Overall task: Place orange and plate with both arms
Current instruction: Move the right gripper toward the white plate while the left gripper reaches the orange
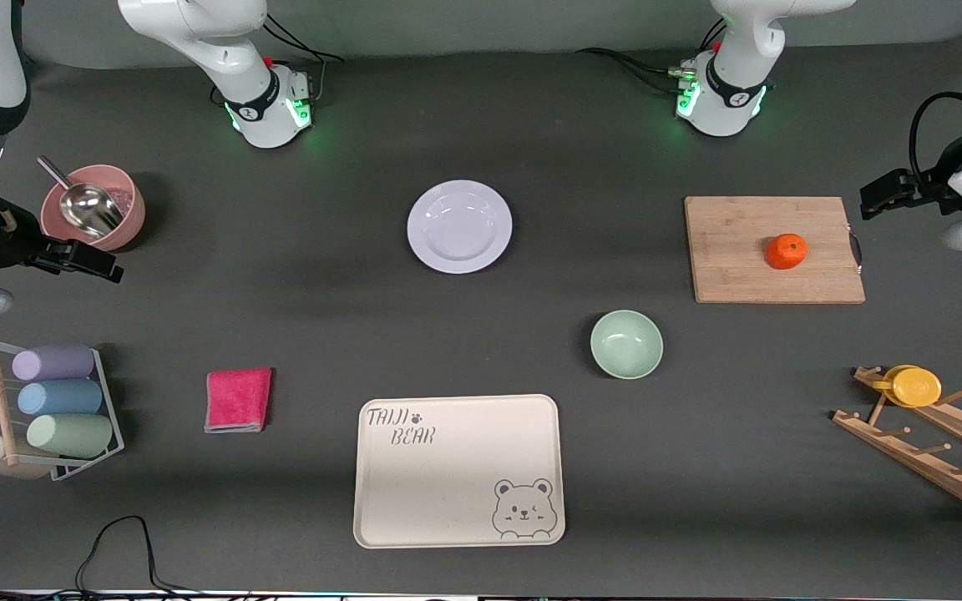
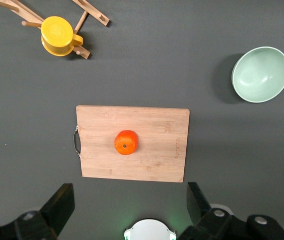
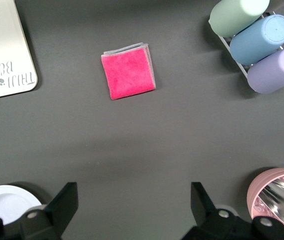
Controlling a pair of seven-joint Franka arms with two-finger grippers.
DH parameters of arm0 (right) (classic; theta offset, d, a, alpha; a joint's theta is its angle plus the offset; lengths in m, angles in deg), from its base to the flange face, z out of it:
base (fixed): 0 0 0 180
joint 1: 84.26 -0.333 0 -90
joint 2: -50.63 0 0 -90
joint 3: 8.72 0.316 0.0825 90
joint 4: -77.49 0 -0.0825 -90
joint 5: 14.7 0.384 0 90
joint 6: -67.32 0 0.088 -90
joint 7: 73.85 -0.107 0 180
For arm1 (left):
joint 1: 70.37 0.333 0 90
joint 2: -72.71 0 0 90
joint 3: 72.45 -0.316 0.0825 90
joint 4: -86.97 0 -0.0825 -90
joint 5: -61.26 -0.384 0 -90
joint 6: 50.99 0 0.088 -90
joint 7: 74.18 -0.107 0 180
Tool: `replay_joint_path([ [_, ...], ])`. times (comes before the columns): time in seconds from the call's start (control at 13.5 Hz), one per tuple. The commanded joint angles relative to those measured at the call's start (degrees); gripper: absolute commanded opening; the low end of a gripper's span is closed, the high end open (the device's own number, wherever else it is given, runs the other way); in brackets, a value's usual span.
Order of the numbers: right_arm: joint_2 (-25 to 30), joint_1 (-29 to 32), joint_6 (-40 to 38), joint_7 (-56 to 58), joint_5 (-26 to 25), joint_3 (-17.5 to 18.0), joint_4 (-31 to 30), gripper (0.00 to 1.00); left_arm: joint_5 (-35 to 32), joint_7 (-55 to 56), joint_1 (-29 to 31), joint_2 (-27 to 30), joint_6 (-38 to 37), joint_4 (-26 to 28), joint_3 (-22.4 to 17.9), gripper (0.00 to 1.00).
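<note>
The orange [image 1: 786, 251] sits on a wooden cutting board [image 1: 731, 242] toward the left arm's end of the table. It also shows in the left wrist view [image 2: 126, 142]. The pale plate [image 1: 459, 226] lies empty on the table mid-way between the arm bases; its edge shows in the right wrist view [image 3: 7, 202]. My left gripper [image 1: 886, 194] [image 2: 130, 200] is open and empty, raised over the table edge beside the board. My right gripper [image 1: 84, 259] [image 3: 133, 197] is open and empty, raised beside the pink bowl.
A green bowl [image 1: 626, 343] and a cream bear tray [image 1: 458, 470] lie nearer the camera. A pink cloth [image 1: 238, 400], a cup rack [image 1: 47, 409] and a pink bowl with a scoop [image 1: 93, 209] are at the right arm's end. A wooden rack holds a yellow cup [image 1: 915, 386].
</note>
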Motion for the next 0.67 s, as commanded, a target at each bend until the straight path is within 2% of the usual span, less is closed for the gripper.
replay_joint_path([
  [0.0, 1.57, -0.28, 0.23, 1.33, 2.61, -1.61, -0.86, 1.00, 0.24, -0.14, -0.69, -0.09, -1.98, -1.34, -0.72, 1.00],
  [0.37, 0.95, -0.37, 0.15, 1.24, 2.80, -1.44, -1.12, 1.00, 0.60, 1.00, -0.43, -0.17, -1.45, -1.52, -0.81, 1.00],
  [0.59, 1.13, -2.11, -1.34, 1.50, 6.04, -1.18, -2.52, 1.00, 0.42, -0.13, -0.26, 0.53, -3.55, -1.17, -1.16, 1.00],
])
